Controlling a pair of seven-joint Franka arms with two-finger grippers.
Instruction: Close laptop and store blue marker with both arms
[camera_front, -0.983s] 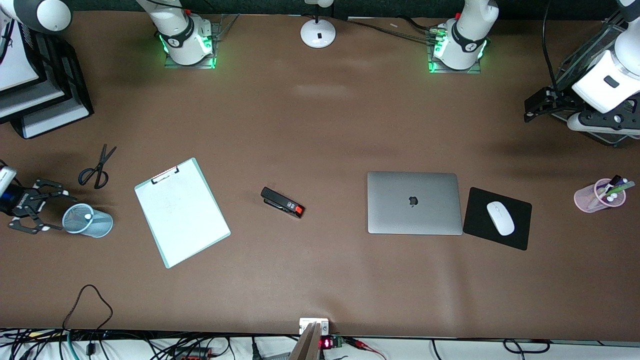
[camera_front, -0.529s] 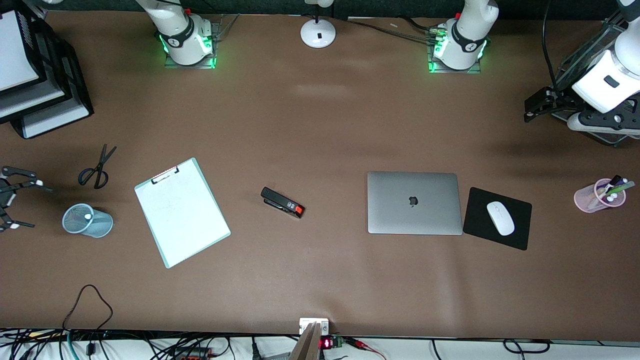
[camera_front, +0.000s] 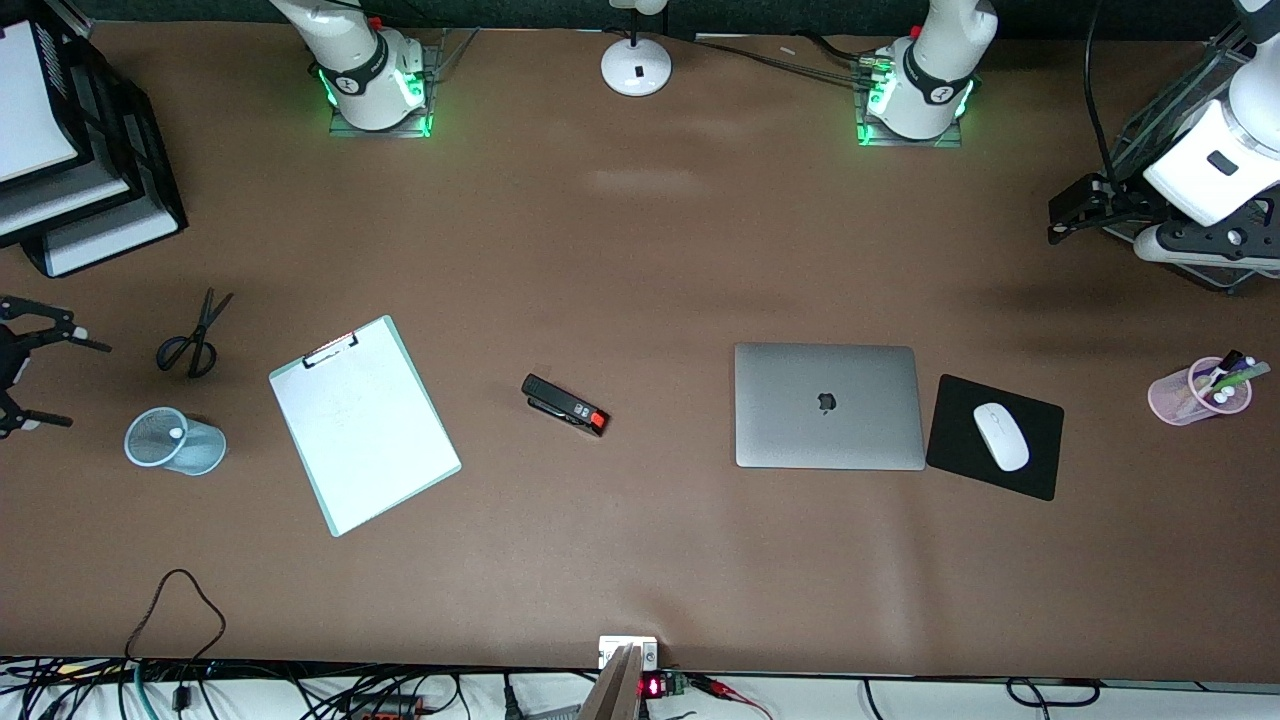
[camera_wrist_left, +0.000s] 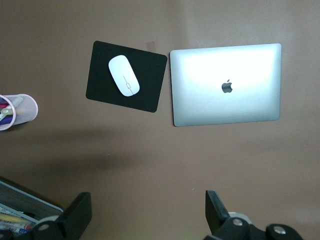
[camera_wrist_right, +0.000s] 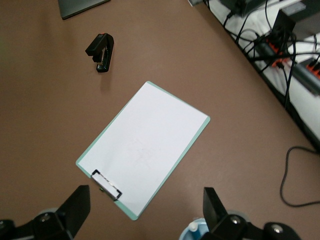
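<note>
One silver-grey laptop (camera_front: 828, 405), lid shut flat, apple logo up

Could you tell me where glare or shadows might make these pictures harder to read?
Left wrist view: strong glare washes out most of the laptop lid around the logo, and a soft dark shadow lies on the table nearer the open left gripper. Front view: lighting is even, with green glow at both arm bases. Right wrist view: the clipboard paper is bright white.

arms (camera_front: 935, 70): 2, white | joints: dark grey | bases: green-lit | tools: black
</note>
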